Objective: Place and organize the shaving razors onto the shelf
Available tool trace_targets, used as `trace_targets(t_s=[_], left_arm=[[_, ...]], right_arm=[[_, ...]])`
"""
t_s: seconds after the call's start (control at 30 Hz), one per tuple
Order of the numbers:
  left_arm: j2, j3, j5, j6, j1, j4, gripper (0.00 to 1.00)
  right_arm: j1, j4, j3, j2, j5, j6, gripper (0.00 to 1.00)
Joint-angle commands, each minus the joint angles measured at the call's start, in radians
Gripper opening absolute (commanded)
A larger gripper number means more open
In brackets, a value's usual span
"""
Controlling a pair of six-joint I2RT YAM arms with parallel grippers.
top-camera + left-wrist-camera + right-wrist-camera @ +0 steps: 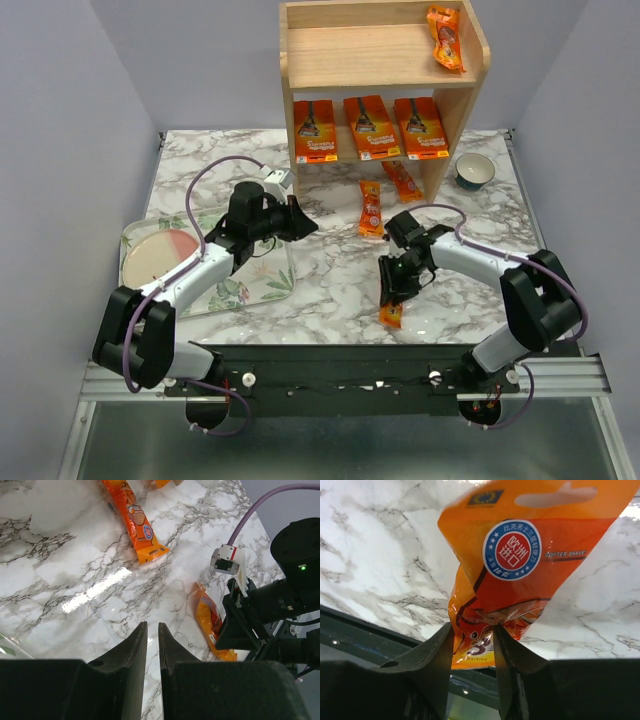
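Observation:
The wooden shelf [468, 95] stands at the back. Three wide orange razor packs [372, 127] stand on its lower tier and one narrow pack [445, 38] lies on the top tier. Two narrow packs [370, 207] [403, 180] lie on the marble in front of it; one also shows in the left wrist view [135, 520]. My right gripper [395, 290] [472, 627] is closing on a narrow orange razor pack [391, 314] [520, 555] near the table's front edge. My left gripper [300, 222] [152, 625] is shut and empty above bare marble, left of the loose packs.
A leaf-print tray [255, 285] with a pink and cream plate [158, 256] lies at the left, under my left arm. A small bowl [475, 170] stands to the right of the shelf foot. The metal rail runs along the near edge.

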Motion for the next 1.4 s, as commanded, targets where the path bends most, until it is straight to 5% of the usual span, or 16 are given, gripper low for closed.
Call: trace_targets(t_s=[0.0,0.07,0.2,0.43,0.67,1.0,1.37], left_arm=[[-0.028,-0.004,-0.018,0.005,0.011,0.018,0.24],[-0.029,0.006,-0.018,0.005,0.016,0.009,0.24],[-0.025,0.030,-0.018,0.023,0.028,-0.019,0.24],[-0.022,0.090,-0.020,0.083,0.039,-0.083,0.24],[-0.013,0.189,-0.024,0.155,0.050,-0.142,0.26],[-0.005,0.197,-0.023,0.146,0.057,-0.123,0.27],[-0.089,0.053,-0.012,0.072,0.073,-0.031,0.28]], right_arm=[[0.025,-0.012,0.039,0.028,0.095,-0.030,0.30],[0.031,-0.021,0.056,0.014,0.109,-0.038,0.13],[0.032,-0.101,0.159,-0.065,0.173,-0.113,0.01],[0.041,-0.263,0.475,-0.223,0.202,-0.296,0.01],[0.041,-0.179,0.820,-0.250,0.313,-0.411,0.01],[0.046,-0.045,1.512,0.142,0.599,-0.558,0.01],[0.041,0.161,1.507,0.249,0.785,-0.685,0.01]])
